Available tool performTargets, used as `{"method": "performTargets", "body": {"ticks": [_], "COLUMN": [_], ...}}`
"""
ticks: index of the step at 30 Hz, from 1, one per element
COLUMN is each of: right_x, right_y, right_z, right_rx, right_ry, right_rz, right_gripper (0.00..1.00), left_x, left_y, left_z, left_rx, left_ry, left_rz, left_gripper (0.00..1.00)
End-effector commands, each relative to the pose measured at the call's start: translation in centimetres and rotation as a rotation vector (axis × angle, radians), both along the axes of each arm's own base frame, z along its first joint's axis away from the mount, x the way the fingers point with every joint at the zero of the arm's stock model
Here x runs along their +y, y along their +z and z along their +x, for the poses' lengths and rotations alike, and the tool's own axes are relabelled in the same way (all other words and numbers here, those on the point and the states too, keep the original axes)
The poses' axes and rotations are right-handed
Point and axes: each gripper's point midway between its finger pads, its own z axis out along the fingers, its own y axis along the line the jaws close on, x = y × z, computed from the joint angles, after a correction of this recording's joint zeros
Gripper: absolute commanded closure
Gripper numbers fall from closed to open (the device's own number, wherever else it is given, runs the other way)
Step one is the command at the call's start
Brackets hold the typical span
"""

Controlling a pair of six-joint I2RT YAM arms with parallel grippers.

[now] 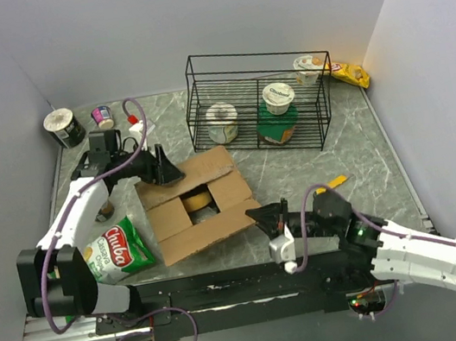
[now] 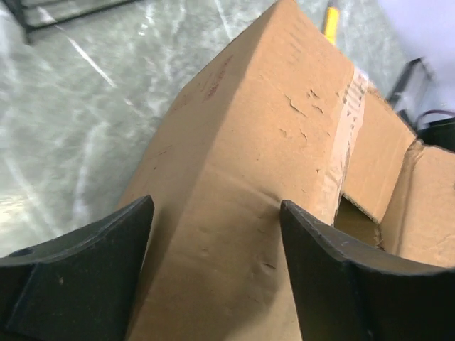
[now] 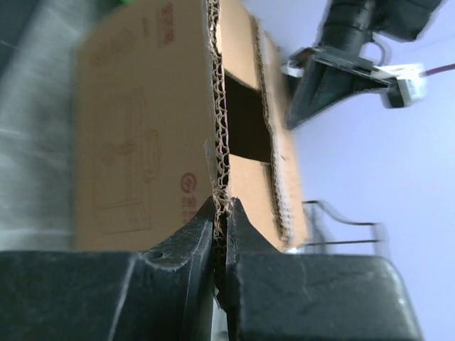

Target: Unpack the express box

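Note:
The express box (image 1: 197, 237) is a brown cardboard carton in the middle of the table with its top flaps still mostly folded in. A yellowish round item (image 1: 199, 200) shows inside. My left gripper (image 1: 167, 174) is at the box's far left flap. In the left wrist view its jaws (image 2: 215, 206) stand wide open over the cardboard (image 2: 270, 106), gripping nothing. My right gripper (image 1: 253, 214) is at the box's near right flap. In the right wrist view it (image 3: 221, 206) is shut on the corrugated edge of that flap (image 3: 142, 121).
A black wire basket (image 1: 323, 111) stands at the back and holds yogurt cups and a green can. A green Chuba snack bag (image 1: 119, 250) lies left of the box. Small cups (image 1: 63, 126) sit at the back left, a yellow packet (image 1: 353, 72) at the back right.

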Motion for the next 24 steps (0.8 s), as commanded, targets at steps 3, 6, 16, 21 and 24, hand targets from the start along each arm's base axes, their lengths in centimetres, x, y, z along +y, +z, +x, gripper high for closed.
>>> {"method": "performTargets", "body": {"ticks": [3, 6, 16, 21, 24], "right_x": [-2.2, -2.3, -2.2, -2.7, -2.9], "right_y": [-6.3, -6.5, -6.6, -7.0, -7.4], "right_z": [2.7, 2.6, 2.4, 2.4, 2.0], "right_rx": [-0.277, -0.243, -0.206, -0.183, -0.168], "right_ry": [-0.139, -0.148, -0.127, -0.096, -0.082], "right_rz": [-0.101, -0.107, -0.137, -0.161, -0.171], "right_gripper": [1.0, 1.0, 1.0, 1.0, 1.0], "left_x": [1.5, 1.6, 3.0, 2.6, 1.8], "left_y": [7.5, 8.8, 4.5, 2.7, 1.6], "left_z": [-0.4, -1.4, -1.2, -0.1, 0.0], "left_rx": [-0.369, -0.527, -0.697, -0.805, -0.786], "left_ry": [-0.025, -0.05, -0.095, -0.189, -0.27], "left_rz": [0.122, 0.216, 0.527, 0.639, 0.648], "left_gripper": [0.04, 0.04, 0.04, 0.04, 0.04]}}
